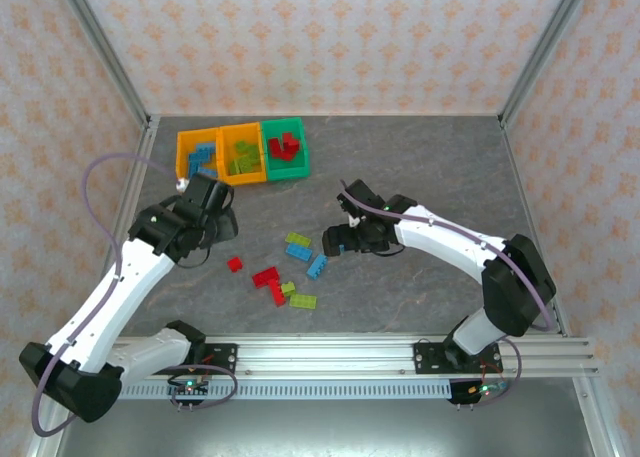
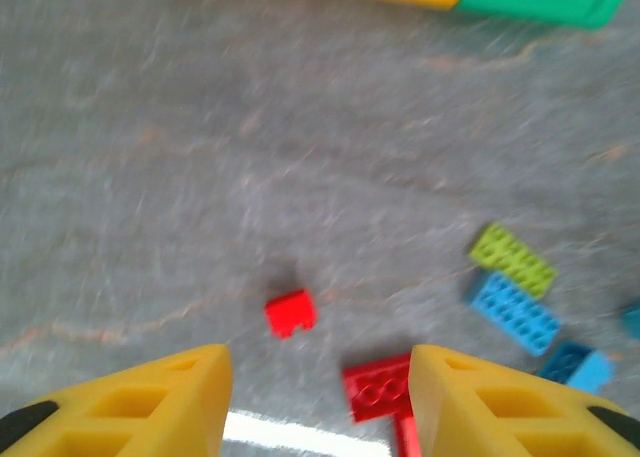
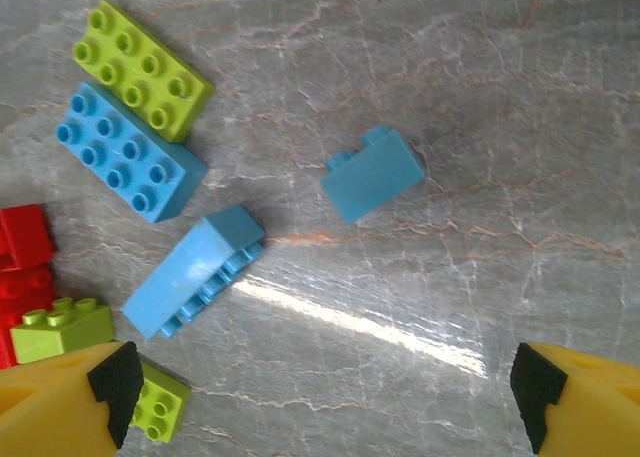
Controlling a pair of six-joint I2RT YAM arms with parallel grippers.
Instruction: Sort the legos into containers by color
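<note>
- The right gripper (image 3: pixel 320 392) has its yellow fingers (image 3: pixel 60 392) spread wide, with nothing between them, over the bare table (image 3: pixel 520 97).
- Straight ahead of that gap, apart from everything else, a small blue brick (image 3: pixel 372 174) lies tipped over, with its studs along the far edge.
- Off toward one finger is a cluster. A long blue brick (image 3: pixel 195 272) lies on its side, and beyond it a flat blue brick (image 3: pixel 125 162) touches a lime brick (image 3: pixel 140 69).
- The left gripper (image 2: pixel 320 402) is partly open and empty. A small red brick (image 2: pixel 290 312) sits just ahead of its gap, and a red angled piece (image 2: pixel 378 387) lies close beside one finger.
- Far ahead of the left fingers stand the containers (image 1: pixel 262 179). Blue pieces are in the outer orange bin (image 1: pixel 182 157), lime in the middle orange bin (image 1: pixel 226 153) and red in the green bin (image 1: pixel 303 152).
- The bricks look light, rigid and smooth, so they would probably skid if nudged and slip under a shallow pinch.
- The small blue brick is best taken across its two flat side walls, low down and clear of the studs, with the fingers squared to those faces.
</note>
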